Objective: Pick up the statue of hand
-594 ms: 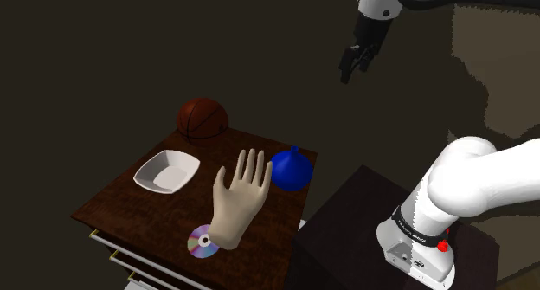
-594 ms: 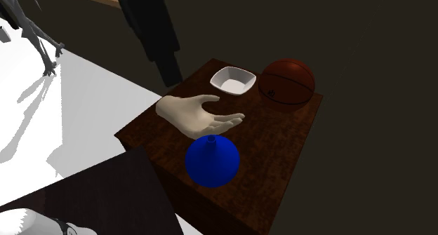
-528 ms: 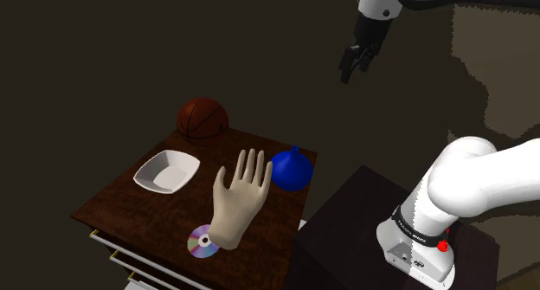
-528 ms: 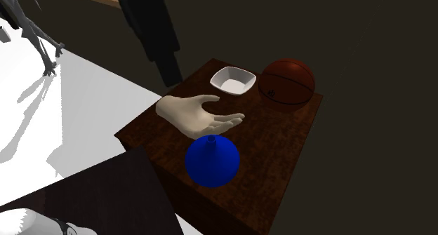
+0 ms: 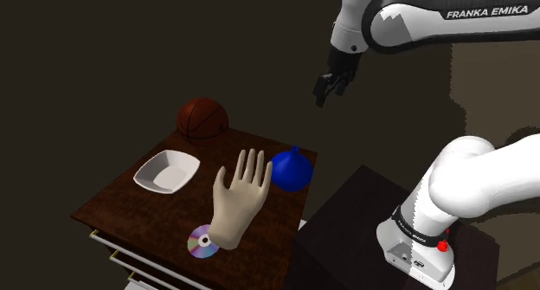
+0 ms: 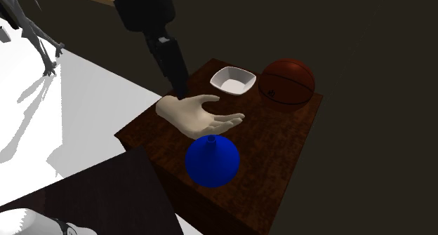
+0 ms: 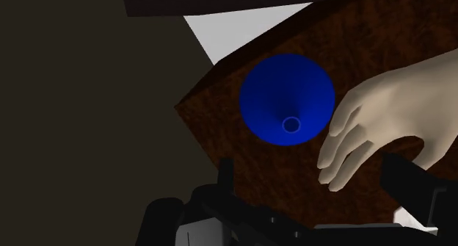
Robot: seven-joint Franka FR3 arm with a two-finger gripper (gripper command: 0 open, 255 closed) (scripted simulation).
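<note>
1. Fingers: black, spread apart; hang well above the dark wooden bench.
2. Cream hand-shaped statue: lies on the bench between white square bowl and blue funnel, ungrasped.

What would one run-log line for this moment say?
tool: open, in air, empty | hand statue: on table, not held | blue funnel: near its fingers | task: not yet done

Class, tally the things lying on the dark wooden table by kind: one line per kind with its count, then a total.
Basketball: 1
White bowl: 1
Hand statue: 1
Blue funnel: 1
Compact disc: 1
Total: 5
</note>
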